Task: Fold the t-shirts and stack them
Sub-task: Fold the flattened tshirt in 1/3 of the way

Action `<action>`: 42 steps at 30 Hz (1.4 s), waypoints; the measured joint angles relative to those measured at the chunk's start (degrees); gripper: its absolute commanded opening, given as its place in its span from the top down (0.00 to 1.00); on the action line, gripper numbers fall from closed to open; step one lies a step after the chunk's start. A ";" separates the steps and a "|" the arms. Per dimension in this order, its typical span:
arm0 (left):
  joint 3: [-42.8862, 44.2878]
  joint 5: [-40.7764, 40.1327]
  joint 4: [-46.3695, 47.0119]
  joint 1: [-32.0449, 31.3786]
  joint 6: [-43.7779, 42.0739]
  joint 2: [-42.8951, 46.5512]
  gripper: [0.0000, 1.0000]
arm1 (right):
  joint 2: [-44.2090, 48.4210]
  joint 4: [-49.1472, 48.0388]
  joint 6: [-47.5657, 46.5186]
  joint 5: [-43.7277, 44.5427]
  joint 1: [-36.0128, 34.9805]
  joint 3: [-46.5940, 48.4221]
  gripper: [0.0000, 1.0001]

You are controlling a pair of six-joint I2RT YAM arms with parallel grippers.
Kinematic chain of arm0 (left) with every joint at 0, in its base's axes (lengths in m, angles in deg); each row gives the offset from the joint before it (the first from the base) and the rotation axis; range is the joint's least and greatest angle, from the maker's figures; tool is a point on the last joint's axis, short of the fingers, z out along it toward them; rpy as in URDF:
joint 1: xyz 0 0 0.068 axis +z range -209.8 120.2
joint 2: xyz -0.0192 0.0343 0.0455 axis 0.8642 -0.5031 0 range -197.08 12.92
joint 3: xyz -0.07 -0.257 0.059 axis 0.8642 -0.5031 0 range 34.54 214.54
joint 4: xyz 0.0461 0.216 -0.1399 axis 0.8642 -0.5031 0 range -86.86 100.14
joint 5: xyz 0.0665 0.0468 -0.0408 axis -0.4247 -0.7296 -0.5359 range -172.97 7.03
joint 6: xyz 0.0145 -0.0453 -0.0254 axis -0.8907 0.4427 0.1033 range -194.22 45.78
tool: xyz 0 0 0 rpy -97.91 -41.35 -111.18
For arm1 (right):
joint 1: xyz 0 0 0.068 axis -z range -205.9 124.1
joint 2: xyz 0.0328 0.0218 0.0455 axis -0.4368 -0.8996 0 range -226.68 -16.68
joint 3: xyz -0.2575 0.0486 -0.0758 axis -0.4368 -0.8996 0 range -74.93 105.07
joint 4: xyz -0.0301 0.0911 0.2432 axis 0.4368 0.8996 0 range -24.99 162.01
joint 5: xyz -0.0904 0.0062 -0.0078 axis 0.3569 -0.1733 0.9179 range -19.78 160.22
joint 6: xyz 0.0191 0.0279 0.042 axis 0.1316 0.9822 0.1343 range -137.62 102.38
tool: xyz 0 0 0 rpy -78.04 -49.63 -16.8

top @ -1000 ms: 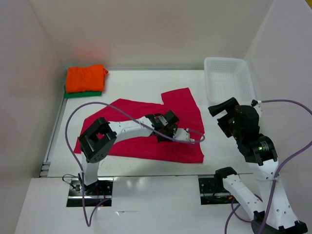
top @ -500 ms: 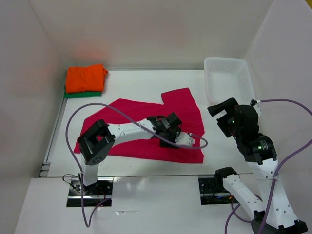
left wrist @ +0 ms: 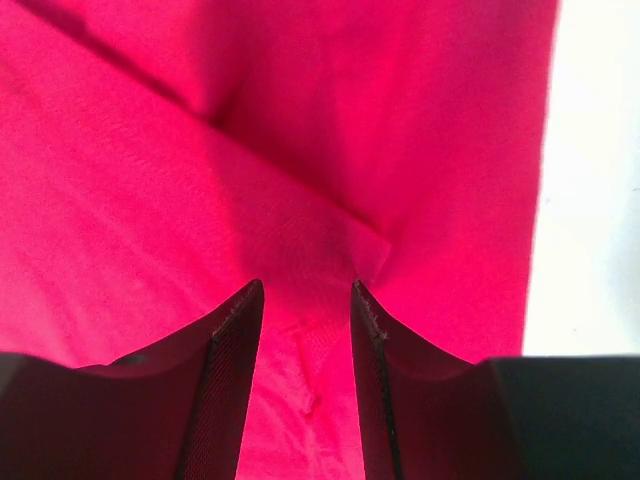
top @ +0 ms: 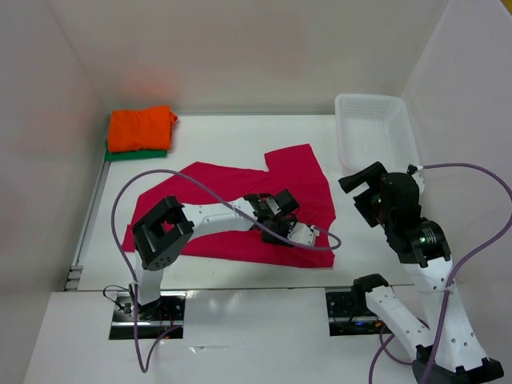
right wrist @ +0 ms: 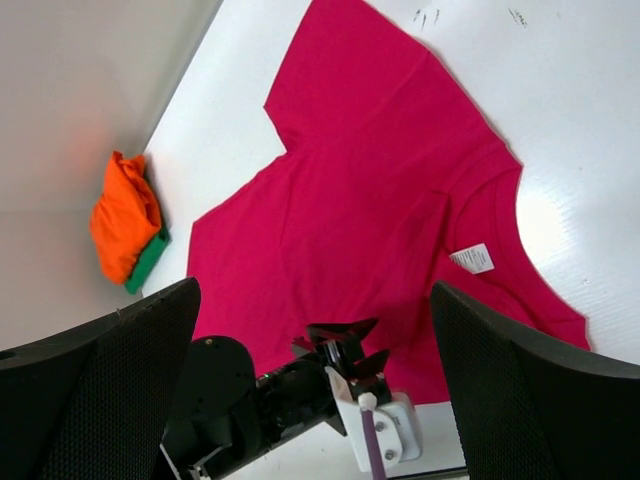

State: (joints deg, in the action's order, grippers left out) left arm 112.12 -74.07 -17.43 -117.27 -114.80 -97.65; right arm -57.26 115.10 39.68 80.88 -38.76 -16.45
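The magenta-red t-shirt (top: 298, 178) lies spread open on the white table, and it also shows in the right wrist view (right wrist: 370, 170). My left gripper (top: 276, 213) is low over its near right part. In the left wrist view its jaws (left wrist: 305, 290) stand open with a creased fold of the shirt (left wrist: 150, 150) between the tips. The folded orange t-shirt (top: 141, 127) sits on the folded green one (top: 136, 154) at the back left. My right gripper (top: 360, 194) hangs wide open and empty beside the shirt's right edge, above the table (right wrist: 315, 290).
A white mesh basket (top: 376, 132) stands at the back right. White walls close in the back and both sides. The left arm's purple cable (top: 160, 174) loops over the shirt. A white label (right wrist: 472, 258) shows at the shirt's neck.
My left gripper has moved toward the near edge of the red shirt. The right arm has barely moved. The shirts have not moved.
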 measured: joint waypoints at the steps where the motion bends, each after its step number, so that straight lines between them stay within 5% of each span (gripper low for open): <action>1: 0.00 0.15 -0.15 -0.26 0.00 -0.24 0.53 | 0.11 0.02 0.02 0.09 0.00 0.00 0.00; 25: 0.57 3.15 -1.99 -2.10 -0.04 -2.01 0.64 | 1.75 2.01 0.57 3.54 0.00 0.02 0.00; 42: 1.84 2.67 -1.62 -2.10 -0.15 -2.40 0.95 | 2.91 1.99 0.66 3.45 0.00 0.02 0.00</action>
State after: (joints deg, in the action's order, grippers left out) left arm 113.95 -71.40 -19.05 -119.37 -114.95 -100.05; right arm -54.35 117.09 40.34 84.33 -38.76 -16.43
